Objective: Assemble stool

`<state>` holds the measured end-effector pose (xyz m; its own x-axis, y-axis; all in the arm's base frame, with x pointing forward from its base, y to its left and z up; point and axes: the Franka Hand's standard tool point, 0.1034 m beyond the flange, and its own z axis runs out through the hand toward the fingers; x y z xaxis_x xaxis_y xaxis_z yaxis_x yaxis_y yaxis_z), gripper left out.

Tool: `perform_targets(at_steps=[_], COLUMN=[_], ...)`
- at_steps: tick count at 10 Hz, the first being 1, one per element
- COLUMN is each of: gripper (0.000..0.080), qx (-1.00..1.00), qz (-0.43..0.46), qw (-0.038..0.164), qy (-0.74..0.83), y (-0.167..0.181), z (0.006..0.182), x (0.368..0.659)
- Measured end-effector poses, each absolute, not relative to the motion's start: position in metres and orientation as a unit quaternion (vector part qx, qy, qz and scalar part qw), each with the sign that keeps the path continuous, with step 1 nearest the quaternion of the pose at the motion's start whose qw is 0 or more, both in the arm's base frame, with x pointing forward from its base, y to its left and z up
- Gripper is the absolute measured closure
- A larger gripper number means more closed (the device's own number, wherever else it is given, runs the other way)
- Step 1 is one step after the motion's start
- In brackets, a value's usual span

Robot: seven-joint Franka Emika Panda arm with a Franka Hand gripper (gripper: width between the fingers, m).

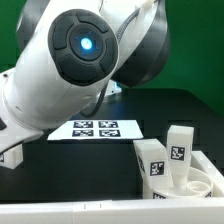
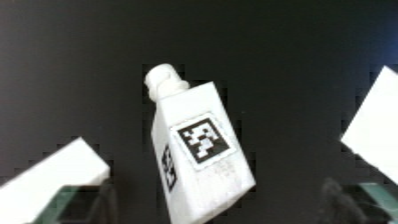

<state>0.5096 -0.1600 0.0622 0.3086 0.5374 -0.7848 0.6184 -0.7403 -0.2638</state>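
Observation:
In the wrist view a white stool leg (image 2: 196, 140) with a square marker tag and a round peg end lies tilted on the black table. My gripper (image 2: 217, 205) is open, its fingers (image 2: 80, 202) wide apart on either side of the leg's near end, not touching it. In the exterior view two more legs (image 1: 153, 160) (image 1: 180, 145) stand upright at the round rimmed seat (image 1: 205, 185) at the lower right. The gripper is hidden behind the arm in that view.
The marker board (image 1: 95, 128) lies on the black table behind the arm. A white tagged part (image 1: 12, 152) sits at the exterior view's left edge. White shapes (image 2: 50, 172) (image 2: 379, 115) show at both sides of the wrist view; what they are is unclear.

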Motion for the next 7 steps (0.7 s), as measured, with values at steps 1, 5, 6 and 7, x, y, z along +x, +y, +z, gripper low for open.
perform_targets(at_steps=[1, 5, 6, 7], gripper=[0.0186, 0.0151, 0.0150, 0.0150], qx=[0.808, 0.805, 0.805, 0.805], qz=[-0.465, -0.446, -0.447, -0.447], qw=[0.046, 0.102, 0.100, 0.100], qy=[0.359, 0.377, 0.377, 0.377], y=[-0.160, -0.135, -0.137, -0.137], z=[0.060, 0.031, 0.032, 0.032], x=[0.510, 0.503, 0.503, 0.503])
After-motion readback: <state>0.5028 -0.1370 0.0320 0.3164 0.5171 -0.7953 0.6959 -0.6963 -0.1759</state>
